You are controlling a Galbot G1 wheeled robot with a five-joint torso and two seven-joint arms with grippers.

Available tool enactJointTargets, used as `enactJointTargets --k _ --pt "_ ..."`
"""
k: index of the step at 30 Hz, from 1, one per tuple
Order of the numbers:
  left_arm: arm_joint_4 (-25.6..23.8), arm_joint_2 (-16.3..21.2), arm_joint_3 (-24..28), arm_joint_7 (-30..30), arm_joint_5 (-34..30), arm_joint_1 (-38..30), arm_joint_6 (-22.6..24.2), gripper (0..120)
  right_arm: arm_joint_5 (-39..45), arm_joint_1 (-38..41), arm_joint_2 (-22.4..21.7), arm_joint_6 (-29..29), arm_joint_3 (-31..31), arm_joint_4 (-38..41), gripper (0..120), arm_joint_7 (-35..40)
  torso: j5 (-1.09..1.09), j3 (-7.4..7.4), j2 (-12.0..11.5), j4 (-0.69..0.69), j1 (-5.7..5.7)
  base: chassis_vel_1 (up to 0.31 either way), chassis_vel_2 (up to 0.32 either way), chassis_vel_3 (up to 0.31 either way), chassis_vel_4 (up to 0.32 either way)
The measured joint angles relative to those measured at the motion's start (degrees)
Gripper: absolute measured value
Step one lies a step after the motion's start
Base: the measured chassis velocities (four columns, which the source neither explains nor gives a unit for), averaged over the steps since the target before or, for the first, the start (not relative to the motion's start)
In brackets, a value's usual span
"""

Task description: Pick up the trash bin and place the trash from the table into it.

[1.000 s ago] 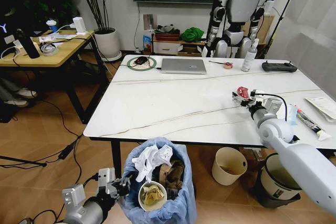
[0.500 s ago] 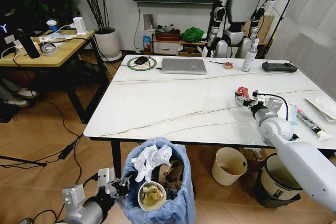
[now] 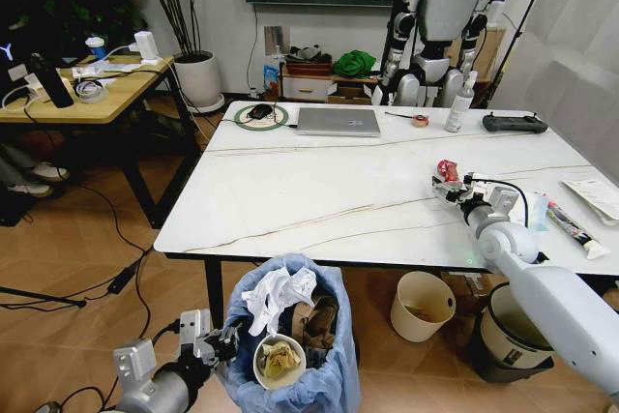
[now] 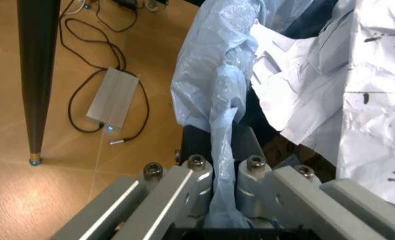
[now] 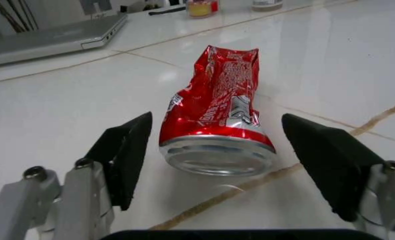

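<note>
A crushed red can, metallic and creased with a round silver end, lies on its side on the glossy white veined table. The right gripper hovers low over the tabletop with jaws wide apart, the can lying between them and touching neither black wedge-shaped pad. Beyond the jaws sit a silver laptop and a small tape roll. In front of the table's near edge hangs the trash bin, its crinkled light-blue bag holding crumpled white paper. The left gripper has its jaws clamped on a fold of that bag.
</note>
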Motion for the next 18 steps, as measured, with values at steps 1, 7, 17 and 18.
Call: enactJointTargets --k 1,7,17,18 --pt "-0.01 0.00 -0.01 0.00 0.01 0.00 0.00 0 0.00 0.00 0.00 0.12 0.00 -0.03 69 -0.09 0.00 0.00 0.00 0.00 0.00 0.000 0.000 0.000 0.000" --pt "-0.01 0.00 -0.01 0.00 0.04 -0.07 0.00 0 0.00 -0.12 -0.04 0.33 0.00 -0.08 50 -0.20 0.00 0.00 0.00 0.00 0.00 0.000 0.000 0.000 0.000" --pt "0.02 0.03 0.08 0.00 0.12 -0.07 0.00 0 -0.19 -1.14 -0.04 0.51 0.05 0.09 46 -0.40 -0.03 -0.01 0.02 0.00 -0.01 0.000 0.000 0.000 0.000" --pt "0.02 0.03 0.09 0.00 0.12 -0.05 -0.01 0 -0.19 -1.16 -0.04 0.54 0.11 0.12 46 -0.42 -0.01 -0.01 0.02 0.00 -0.01 0.000 0.000 0.000 0.000"
